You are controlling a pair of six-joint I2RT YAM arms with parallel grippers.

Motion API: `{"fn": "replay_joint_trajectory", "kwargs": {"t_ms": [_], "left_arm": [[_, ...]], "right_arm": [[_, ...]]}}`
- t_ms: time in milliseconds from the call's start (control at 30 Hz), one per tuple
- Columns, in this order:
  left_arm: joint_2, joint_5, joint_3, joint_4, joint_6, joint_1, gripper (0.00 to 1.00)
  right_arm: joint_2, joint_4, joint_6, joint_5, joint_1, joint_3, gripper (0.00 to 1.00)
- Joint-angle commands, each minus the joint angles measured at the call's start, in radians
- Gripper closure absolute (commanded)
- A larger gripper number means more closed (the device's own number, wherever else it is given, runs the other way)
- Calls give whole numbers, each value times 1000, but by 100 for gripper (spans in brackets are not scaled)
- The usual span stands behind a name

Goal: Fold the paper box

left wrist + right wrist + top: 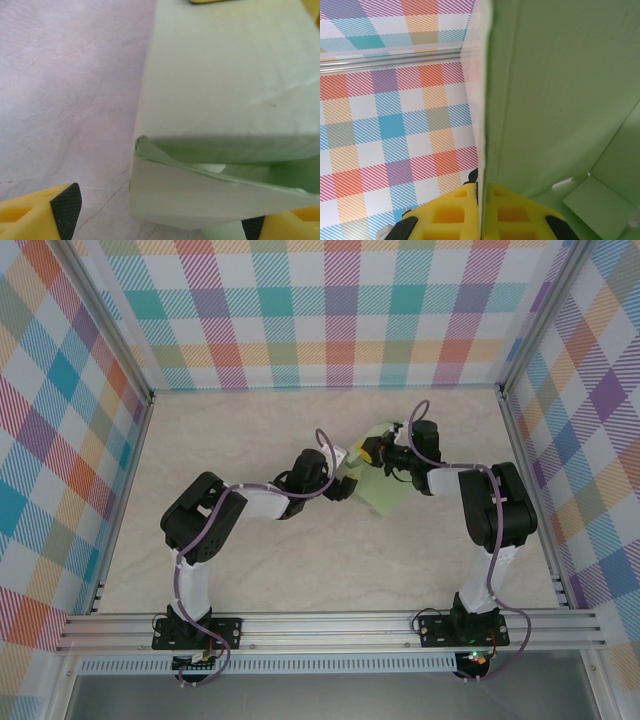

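The paper box (378, 490), pale green card partly folded into a box shape, lies on the table's middle right. In the left wrist view the paper box (225, 85) shows its near end with a flap gaping. My left gripper (345, 486) stands open at that end, and the left gripper (160, 222) has one yellow finger on each side of the box, neither touching it. My right gripper (376, 452) is at the box's far side. The right gripper (484, 205) is shut on an upright wall of the paper box (560, 100), pinching the card edge.
The pale marbled table (250, 570) is boxed in by checked walls (330, 310) at the back and both sides. An aluminium rail (330, 625) runs along the near edge with both arm bases on it. Open table lies left of and in front of the box.
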State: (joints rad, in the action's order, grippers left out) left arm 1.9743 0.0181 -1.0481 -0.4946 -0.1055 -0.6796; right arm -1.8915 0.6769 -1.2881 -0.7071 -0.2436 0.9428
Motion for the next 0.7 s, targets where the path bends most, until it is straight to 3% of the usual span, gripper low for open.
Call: {"fn": "replay_joint_trajectory", "kwargs": {"t_ms": [0, 133, 300, 467, 667], "left_arm": [[16, -39, -44, 5, -5, -6, 20], [25, -68, -55, -3, 4, -7, 22], [15, 8, -20, -68, 1, -10, 20], [-6, 4, 34, -127, 1, -10, 19], [-10, -2, 39, -125, -13, -11, 19]], "right_arm": [[7, 54, -7, -7, -10, -28, 94], [10, 57, -13, 13, -13, -43, 94], [7, 68, -48, 66, -20, -71, 94], [6, 76, -62, 100, -29, -71, 94], [-46, 213, -124, 111, -37, -86, 89]]}}
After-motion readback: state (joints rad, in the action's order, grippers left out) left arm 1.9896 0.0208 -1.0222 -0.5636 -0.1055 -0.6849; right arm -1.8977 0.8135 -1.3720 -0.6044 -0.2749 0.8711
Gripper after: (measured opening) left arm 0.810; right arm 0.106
